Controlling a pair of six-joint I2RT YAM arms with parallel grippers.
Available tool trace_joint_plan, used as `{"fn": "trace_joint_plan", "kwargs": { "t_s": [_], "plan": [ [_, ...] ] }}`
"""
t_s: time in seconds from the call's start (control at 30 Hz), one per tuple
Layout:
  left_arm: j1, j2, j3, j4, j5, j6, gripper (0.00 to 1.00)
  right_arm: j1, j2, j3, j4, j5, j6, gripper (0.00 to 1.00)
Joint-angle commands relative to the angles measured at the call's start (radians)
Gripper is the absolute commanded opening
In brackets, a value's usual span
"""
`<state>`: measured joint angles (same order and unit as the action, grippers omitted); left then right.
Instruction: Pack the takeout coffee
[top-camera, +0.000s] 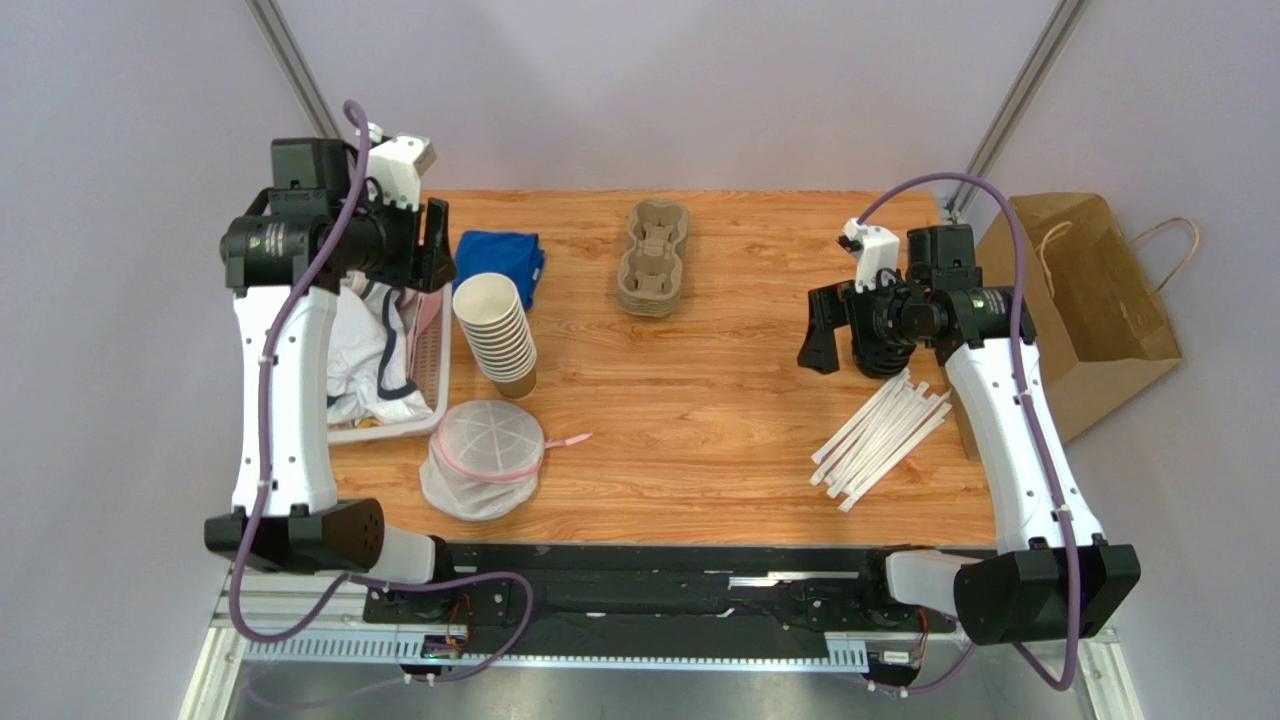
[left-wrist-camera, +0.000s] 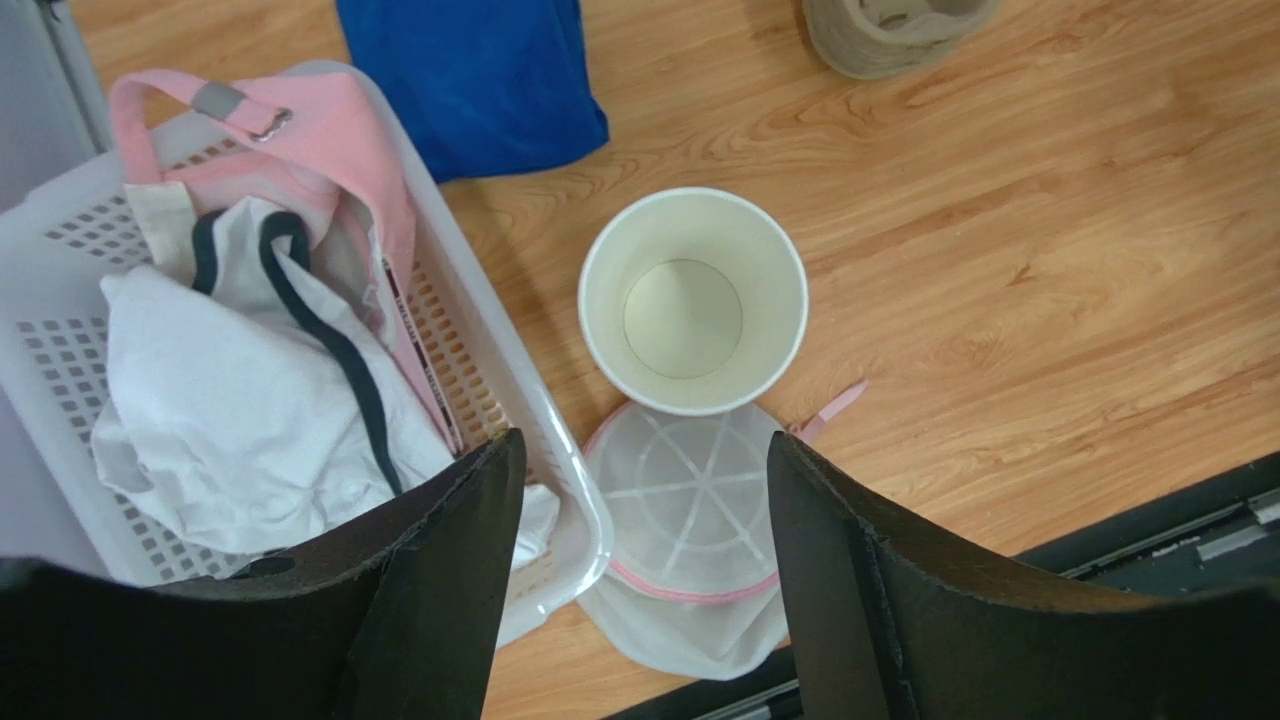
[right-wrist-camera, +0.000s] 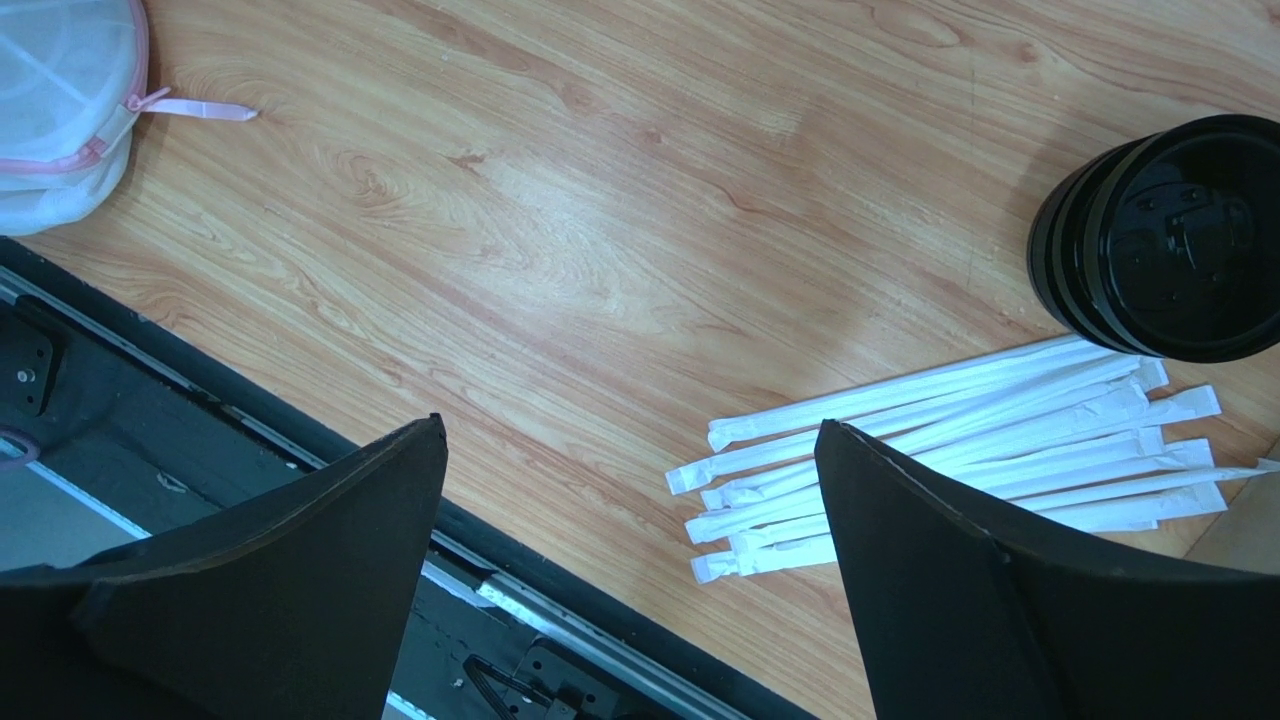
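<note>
Near edge, 6 o'clock: black rail (top-camera: 646, 578) with both arm bases bolted on.

Mesh pouch (top-camera: 484, 458): white with pink trim; lies at 7 o'clock on the table (top-camera: 706, 435), just beside the basket's near corner.

Wrapped straws (top-camera: 882, 435): white, loosely fanned; lie at 4 o'clock.

Basket (left-wrist-camera: 519, 375): white, perforated; sits at 9 o'clock along the table's left edge, holding white and pink cloth.

Stack of paper cups (top-camera: 496, 330): lidless, white inside; stands just right of the basket, beside the pouch's far side.

Right gripper (right-wrist-camera: 631, 432): hangs at 3 o'clock above bare wood, just beyond the straws; jaws wide apart, nothing between them.

Black lidded shape (right-wrist-camera: 1172, 240): round, ridged at the side; sits at 2 o'clock in the right wrist view, just past the straw tips. Cannot tell whether a cup stands under it.

Takeout coffee: cannot place with certainty in any view.

Left gripper (left-wrist-camera: 643, 450): hangs at 10 o'clock over the basket's far end; jaws apart, clamped on nothing.

Blue cloth (top-camera: 504, 258): lies at 11 o'clock, beyond the cup stack.

Pulp cup carrier (top-camera: 654, 263): lies at 12 o'clock near the far edge.

Brown paper bag (top-camera: 1089, 300): rests at 2 o'clock, off the table's right side.
</note>
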<state>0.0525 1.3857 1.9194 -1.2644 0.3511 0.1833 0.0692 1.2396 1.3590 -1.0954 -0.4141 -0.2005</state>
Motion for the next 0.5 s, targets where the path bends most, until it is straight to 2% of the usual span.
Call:
{"fn": "trace_joint_plan", "kwargs": {
  "t_s": [0.0,0.3,0.47],
  "plan": [
    [-0.028,0.062,0.004,-0.007,-0.044,-0.005,0.63,0.004,-0.015,-0.003,-0.001,-0.014,0.009,1.0],
    [-0.049,0.156,-0.029,0.031,-0.08,-0.053,0.45,0.004,-0.019,-0.014,-0.008,-0.038,0.01,1.0],
    [-0.049,0.194,-0.037,0.046,-0.083,-0.062,0.43,0.003,-0.023,-0.008,-0.02,-0.04,0.01,1.0]
  ]
}}
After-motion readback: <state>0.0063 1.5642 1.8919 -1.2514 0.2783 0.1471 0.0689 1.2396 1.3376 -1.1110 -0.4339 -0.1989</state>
